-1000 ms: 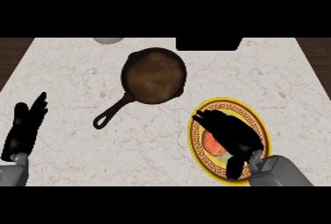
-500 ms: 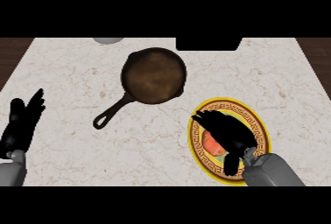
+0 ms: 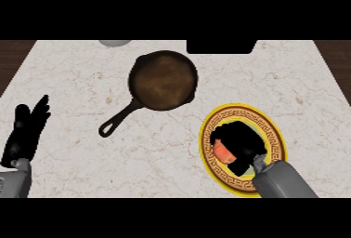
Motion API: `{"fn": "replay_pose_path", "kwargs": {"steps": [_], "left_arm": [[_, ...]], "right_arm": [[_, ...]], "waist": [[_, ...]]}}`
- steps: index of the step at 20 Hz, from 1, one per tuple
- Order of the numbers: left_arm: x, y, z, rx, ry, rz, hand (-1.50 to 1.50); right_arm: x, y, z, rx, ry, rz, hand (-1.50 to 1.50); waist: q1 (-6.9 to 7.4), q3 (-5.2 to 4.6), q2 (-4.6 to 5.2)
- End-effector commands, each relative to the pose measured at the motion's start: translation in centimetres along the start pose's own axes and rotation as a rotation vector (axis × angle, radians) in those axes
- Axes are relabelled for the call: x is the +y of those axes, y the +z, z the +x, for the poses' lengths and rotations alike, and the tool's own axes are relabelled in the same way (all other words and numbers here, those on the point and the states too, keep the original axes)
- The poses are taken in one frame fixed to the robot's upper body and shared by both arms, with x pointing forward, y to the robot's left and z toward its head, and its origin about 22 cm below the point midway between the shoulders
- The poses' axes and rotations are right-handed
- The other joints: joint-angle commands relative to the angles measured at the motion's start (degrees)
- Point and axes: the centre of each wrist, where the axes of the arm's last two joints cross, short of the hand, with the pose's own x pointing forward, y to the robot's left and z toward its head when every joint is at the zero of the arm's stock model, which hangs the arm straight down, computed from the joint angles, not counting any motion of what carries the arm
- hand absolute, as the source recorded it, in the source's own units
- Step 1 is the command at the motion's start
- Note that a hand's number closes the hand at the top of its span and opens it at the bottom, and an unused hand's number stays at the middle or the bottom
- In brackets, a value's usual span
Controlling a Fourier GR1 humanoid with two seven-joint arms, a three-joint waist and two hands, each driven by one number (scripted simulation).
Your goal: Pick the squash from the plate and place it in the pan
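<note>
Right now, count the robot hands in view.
2: the left hand rests open at the counter's left edge; the right hand is curled over the squash on the plate.

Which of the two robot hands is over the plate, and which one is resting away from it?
The right robot hand is over the yellow-rimmed plate, covering the orange squash. The left robot hand rests open near the counter's left edge.

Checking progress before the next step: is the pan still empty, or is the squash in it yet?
Empty. The pan shows only its bare brown bottom; the orange squash is on the plate, under the right hand.
</note>
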Motion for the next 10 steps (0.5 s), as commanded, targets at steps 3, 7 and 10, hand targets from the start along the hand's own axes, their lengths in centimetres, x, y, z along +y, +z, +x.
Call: {"fn": "replay_pose_path", "kwargs": {"steps": [3,7,10], "left_arm": [[0.9,-0.7,0.7,-0.011,0.007,0.0,0.0],[-0.7,0.6,-0.1,-0.009,-0.003,-0.003,0.0],[0.9,0.6,-0.7,0.005,0.009,0.014,0.0]], "right_arm": [[1.1,-1.2,-0.3,-0.02,0.047,-0.071,1.5],[-0.4,-0.4,-2.6,-0.018,0.02,-0.072,1.5],[1.6,0.7,-2.5,0.321,-0.094,-0.09,1.5]], "waist": [[-0.03,0.01,0.02],[-0.03,0.01,-0.01],[-0.84,-0.02,-0.23]]}}
